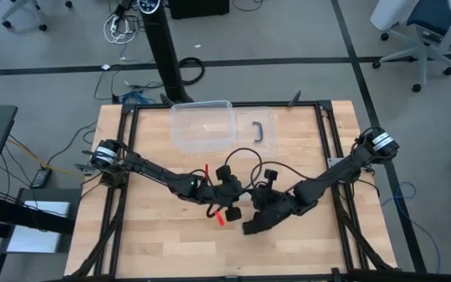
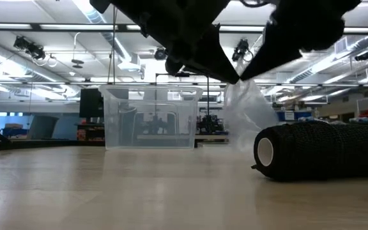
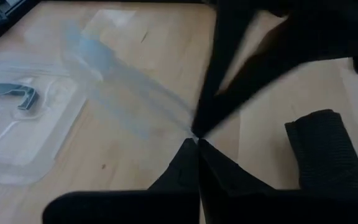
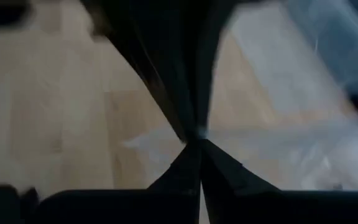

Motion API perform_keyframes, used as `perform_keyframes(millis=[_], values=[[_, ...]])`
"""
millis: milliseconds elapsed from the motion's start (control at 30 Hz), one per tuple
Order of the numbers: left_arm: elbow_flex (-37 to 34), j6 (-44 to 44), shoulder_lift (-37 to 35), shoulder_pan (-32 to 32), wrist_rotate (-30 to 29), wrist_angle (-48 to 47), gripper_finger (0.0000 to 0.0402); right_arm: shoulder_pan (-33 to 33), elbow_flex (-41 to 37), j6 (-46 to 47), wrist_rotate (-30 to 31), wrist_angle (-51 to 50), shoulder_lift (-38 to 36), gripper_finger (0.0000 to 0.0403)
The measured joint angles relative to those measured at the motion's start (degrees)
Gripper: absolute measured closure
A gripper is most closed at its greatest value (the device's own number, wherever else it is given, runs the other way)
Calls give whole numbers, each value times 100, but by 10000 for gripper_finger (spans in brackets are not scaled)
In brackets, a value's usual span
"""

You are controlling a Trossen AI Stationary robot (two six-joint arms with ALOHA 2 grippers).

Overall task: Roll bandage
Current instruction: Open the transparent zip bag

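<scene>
The bandage (image 2: 321, 150), already wound into a black textured roll, lies on its side on the table (image 1: 163, 243), in front of the clear plastic box (image 2: 149, 118). Above it, the left gripper (image 3: 196, 138) and right gripper (image 4: 199, 138) meet tip to tip, both closed on a clear plastic bag (image 2: 245, 115). The roll looks light, soft and compressible; a grip across its curved sides would likely suit best.

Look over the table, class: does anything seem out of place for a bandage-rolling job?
Yes. The bandage already lies rolled on the table, untouched, while the left gripper and right gripper meet tip to tip, pinching a clear plastic bag in mid-air instead.
</scene>
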Motion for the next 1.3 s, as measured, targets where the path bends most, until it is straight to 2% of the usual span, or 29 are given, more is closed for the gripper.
perform_keyframes(millis=[133, 267, 533, 667, 833, 900, 1033, 1167, 1300], values=[[0, 2, 0, -33, -26, 73, 402, -106, -33, 558, -41, -446, 11, 399], [0, 26, 0, -44, -29, 205, 402, -152, -51, 619, -44, -397, 11, 398], [0, 68, 0, -85, 156, 323, 402, -160, -61, -532, 19, 648, 13, 396], [0, 247, 0, -136, 264, 416, 402, -277, -61, -955, -8, 786, 13, 394], [0, 345, -2, -192, 284, 394, 402, -304, -61, -1367, -692, 884, 13, 386], [0, 348, -1, -200, 306, 367, 402, -269, -59, -1319, -875, 924, 13, 380], [0, 348, -1, -196, 291, 330, 402, -199, -59, -1123, -861, 627, 13, 369], [0, 320, -2, -191, 142, 291, 402, 9, -61, -782, -604, 193, -115, 349], [0, 315, -2, -187, -130, 204, 402, 366, -58, -62, -274, -298, -427, 319]])
